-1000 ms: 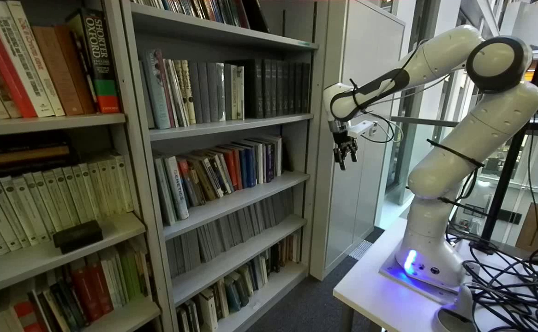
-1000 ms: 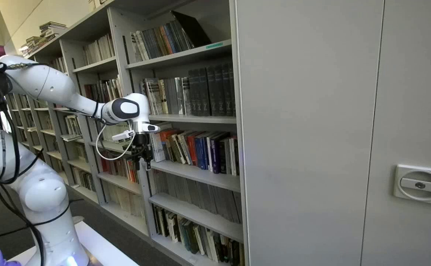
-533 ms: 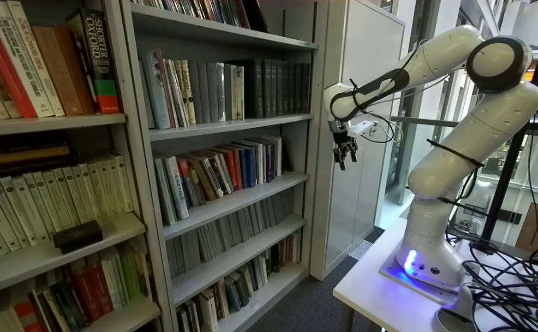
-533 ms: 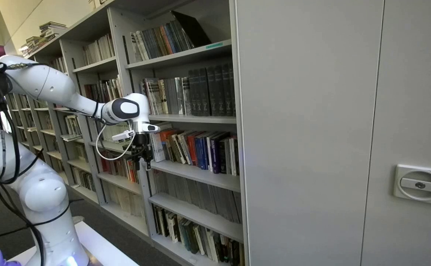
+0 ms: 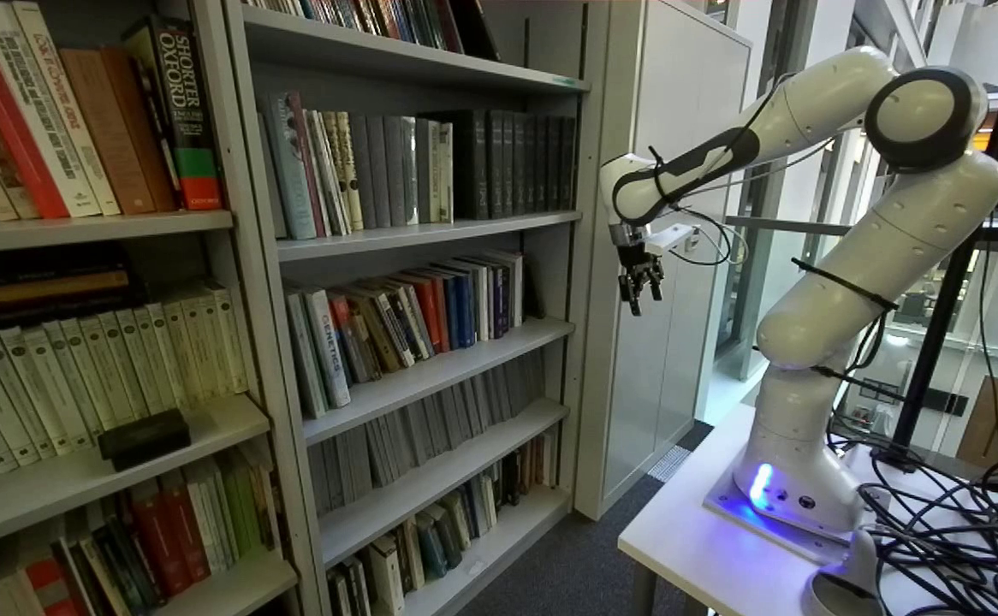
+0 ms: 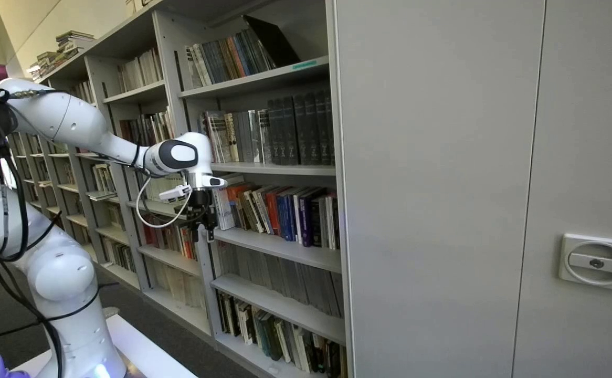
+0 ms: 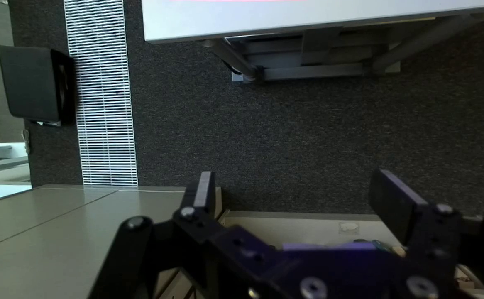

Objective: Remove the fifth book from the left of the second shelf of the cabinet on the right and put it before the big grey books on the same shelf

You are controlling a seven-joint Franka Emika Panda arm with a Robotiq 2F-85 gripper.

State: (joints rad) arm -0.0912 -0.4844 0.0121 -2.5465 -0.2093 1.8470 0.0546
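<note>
The right-hand cabinet's second shelf (image 5: 430, 233) shows in both exterior views. At its left stand a light blue book (image 5: 292, 171), a maroon one and several pale thin books (image 5: 330, 175); which one is exactly fifth is hard to tell. Plain grey volumes (image 5: 386, 171) stand in the middle. The big dark grey books (image 5: 512, 164) fill the right end, also seen in an exterior view (image 6: 301, 128). My gripper (image 5: 645, 301) points down in front of the bookcase, below that shelf's height and apart from all books. In the wrist view the gripper (image 7: 294, 178) is open and empty.
A grey closed cupboard (image 5: 679, 205) stands right of the bookcase. The white table (image 5: 679, 547) carries the arm base and tangled cables (image 5: 953, 530). A lower shelf (image 5: 456, 364) holds coloured books. Dark carpet (image 7: 267, 133) lies below the gripper.
</note>
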